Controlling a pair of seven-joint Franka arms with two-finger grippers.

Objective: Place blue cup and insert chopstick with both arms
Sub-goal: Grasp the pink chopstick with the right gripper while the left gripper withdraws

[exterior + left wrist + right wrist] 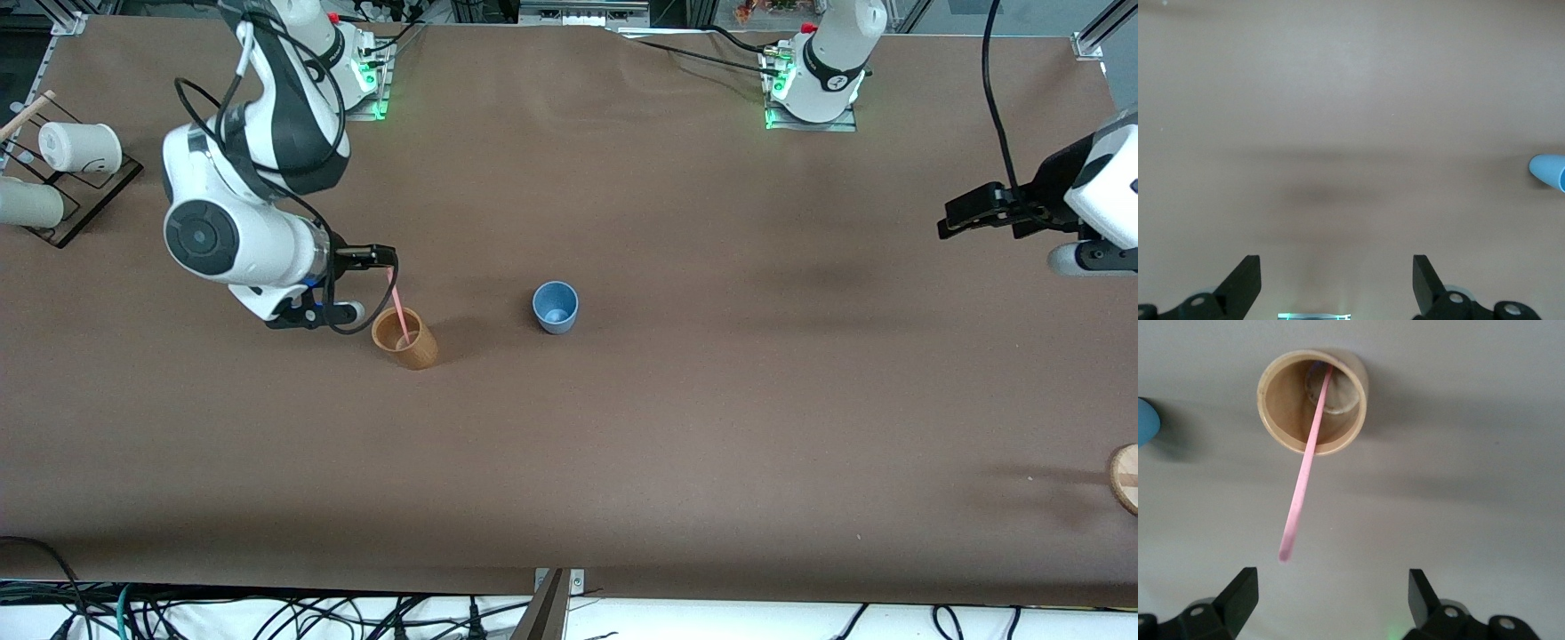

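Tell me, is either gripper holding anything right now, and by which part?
Nothing is held. The right gripper is open above the chopstick, which stands in the brown cup. The left gripper waits open over bare table.

A: What colours sit ahead of the right gripper's point(1328, 597) black jaws?
B: A pink chopstick point(1303, 470) leaning in a tan cup point(1286, 430), on a plain brown table point(711, 427).
A: And ahead of the left gripper's point(1337, 283) jaws?
B: A blue cup point(1549, 170), at the edge.
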